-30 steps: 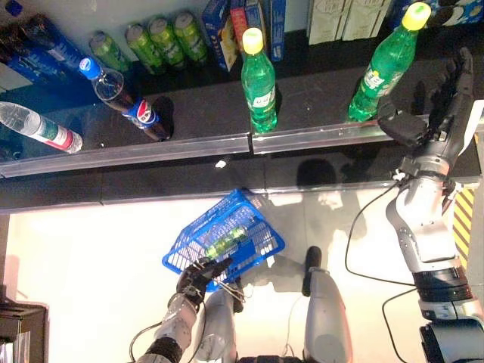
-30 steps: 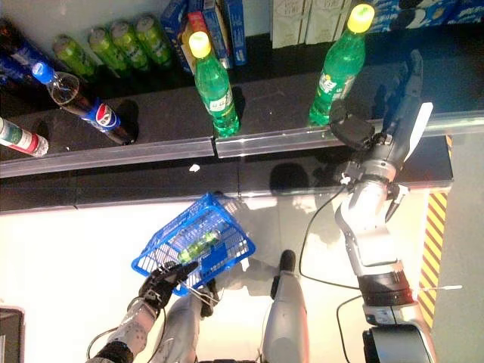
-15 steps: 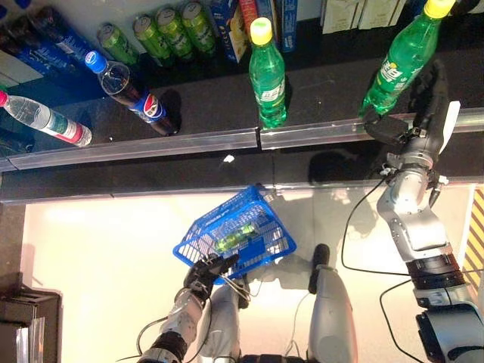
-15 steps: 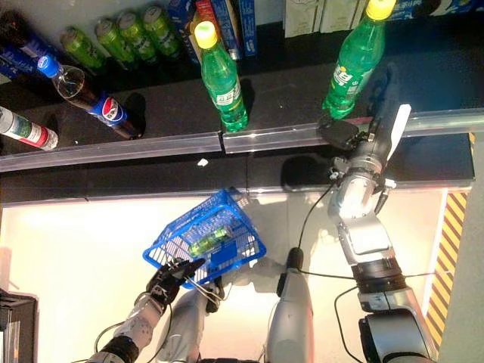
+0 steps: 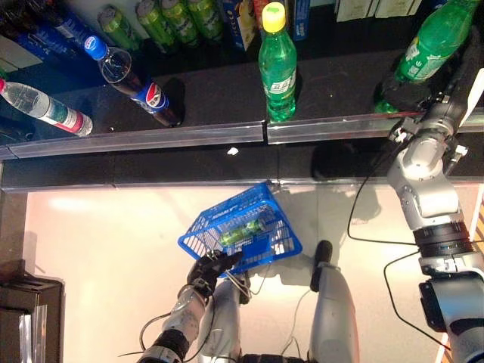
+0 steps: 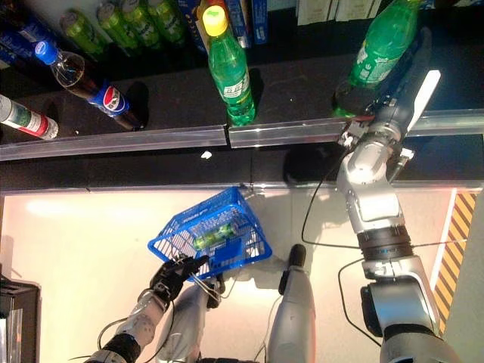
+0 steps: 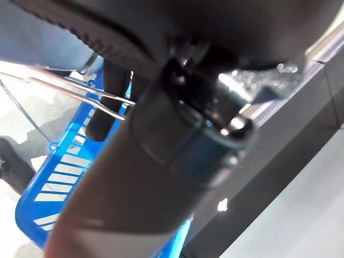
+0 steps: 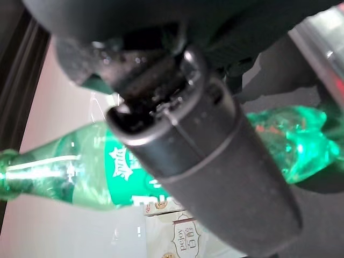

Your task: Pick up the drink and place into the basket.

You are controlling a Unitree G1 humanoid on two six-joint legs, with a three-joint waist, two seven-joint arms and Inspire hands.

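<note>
A green drink bottle [image 5: 432,41] with a yellow cap stands at the right of the dark shelf [image 5: 204,98]. My right hand [image 6: 399,79] is at its lower part, with straight fingers along its right side and the thumb at its base; the right wrist view shows the thumb [image 8: 204,145] across the bottle [image 8: 70,166]. My left hand [image 5: 208,268] is shut on the wire handles [image 7: 64,91] of the blue basket [image 5: 265,246], which hangs low in front of me. A green drink [image 5: 242,229] lies in the basket.
A second green bottle [image 5: 277,64] stands mid-shelf. A cola bottle [image 5: 136,79] and a water bottle [image 5: 45,110] lean at the left, with green cans [image 5: 162,13] and boxes behind. A metal rail [image 5: 189,136] edges the shelf. A black object [image 5: 23,314] sits on the floor at lower left.
My right hand has moved down and left to the right green bottle, which now stands between thumb and fingers. The camera has shifted. The blue basket hangs as before.
</note>
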